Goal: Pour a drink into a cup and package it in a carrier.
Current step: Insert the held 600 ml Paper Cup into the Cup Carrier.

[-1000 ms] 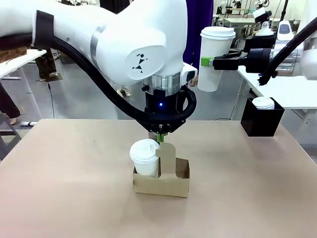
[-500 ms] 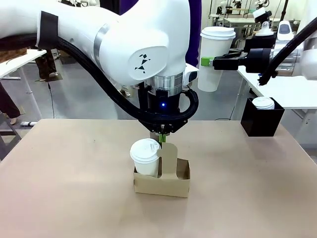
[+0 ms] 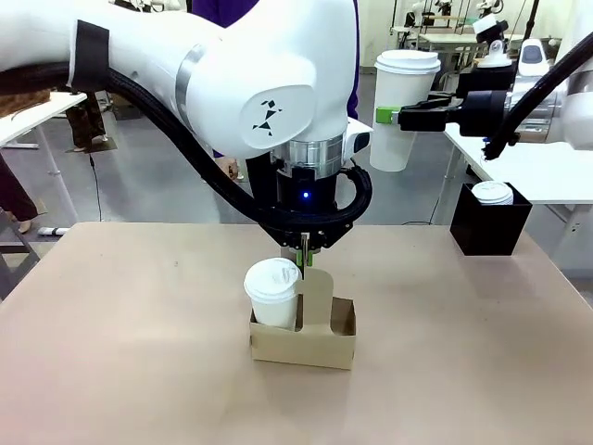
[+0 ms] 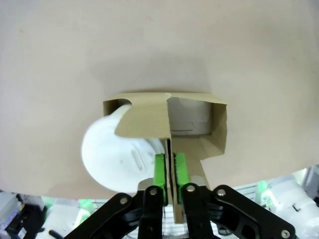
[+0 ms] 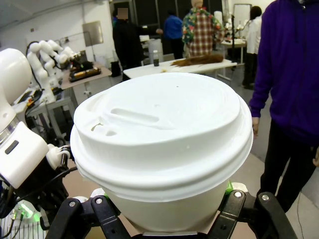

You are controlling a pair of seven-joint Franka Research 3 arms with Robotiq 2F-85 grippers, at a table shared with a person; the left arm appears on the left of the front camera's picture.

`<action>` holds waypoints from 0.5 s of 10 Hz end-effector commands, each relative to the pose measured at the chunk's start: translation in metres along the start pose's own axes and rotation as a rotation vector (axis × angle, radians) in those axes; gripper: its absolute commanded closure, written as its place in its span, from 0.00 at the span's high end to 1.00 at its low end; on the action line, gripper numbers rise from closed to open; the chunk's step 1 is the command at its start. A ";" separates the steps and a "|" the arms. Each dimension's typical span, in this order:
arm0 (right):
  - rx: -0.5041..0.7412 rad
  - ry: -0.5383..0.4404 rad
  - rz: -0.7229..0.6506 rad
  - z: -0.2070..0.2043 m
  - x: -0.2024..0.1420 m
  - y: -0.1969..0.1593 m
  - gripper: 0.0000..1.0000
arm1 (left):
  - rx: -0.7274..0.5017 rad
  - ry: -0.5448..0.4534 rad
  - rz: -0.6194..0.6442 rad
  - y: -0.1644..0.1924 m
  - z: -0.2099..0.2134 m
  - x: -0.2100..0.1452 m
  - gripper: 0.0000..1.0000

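Observation:
The brown cardboard carrier (image 3: 315, 343) stands mid-table with a lidded white cup (image 3: 272, 295) in its left slot. My left gripper (image 3: 304, 256) comes straight down and is shut on the carrier's upright handle tab (image 4: 169, 149), the green pads (image 4: 159, 170) pressed to both sides of it. The carrier (image 4: 194, 117) and the cup's lid (image 4: 112, 154) lie below. A second tall lidded white cup (image 3: 405, 93) is held high at the back right with my right gripper (image 3: 397, 117) shut around it. That cup (image 5: 164, 144) looms close above my right gripper (image 5: 159, 219). The pitcher with the drink is out of view.
A black square box (image 3: 489, 227) with a white lid showing inside it stands at the table's far right edge. A person in a purple top (image 5: 289, 74) stands behind the table. Bare tabletop (image 3: 130, 352) surrounds the carrier.
My left arm has shifted very slightly to the right over the carrier, still gripping the tab. The carrier and the right arm's raised cup stay almost where they were.

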State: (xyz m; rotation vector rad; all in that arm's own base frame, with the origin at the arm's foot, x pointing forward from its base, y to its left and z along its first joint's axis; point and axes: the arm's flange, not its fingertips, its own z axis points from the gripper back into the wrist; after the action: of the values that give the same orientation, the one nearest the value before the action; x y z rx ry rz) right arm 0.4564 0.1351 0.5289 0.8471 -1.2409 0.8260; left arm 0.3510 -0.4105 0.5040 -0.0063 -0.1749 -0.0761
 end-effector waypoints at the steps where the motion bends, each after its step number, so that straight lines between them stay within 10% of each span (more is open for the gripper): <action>1: 0.000 0.000 0.000 0.000 0.000 0.000 0.81 | -0.082 0.008 -0.042 0.031 0.024 0.003 1.00; 2: 0.050 0.036 -0.009 0.002 -0.006 -0.007 0.81 | -0.118 0.010 -0.064 0.047 0.039 0.007 0.64; 3: 0.121 0.066 -0.014 0.006 -0.015 -0.013 0.81 | -0.158 0.015 -0.089 0.062 0.052 0.009 1.00; 5: 0.289 0.086 -0.025 0.015 -0.034 -0.025 0.81 | -0.282 0.043 -0.236 0.111 0.082 0.018 1.00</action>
State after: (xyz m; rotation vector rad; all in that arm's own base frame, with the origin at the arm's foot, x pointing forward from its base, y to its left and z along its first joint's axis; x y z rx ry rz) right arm 0.4616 0.1235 0.4942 0.9689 -1.1080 0.9624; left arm 0.3679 -0.3345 0.5882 -0.2225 -0.1638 -0.2597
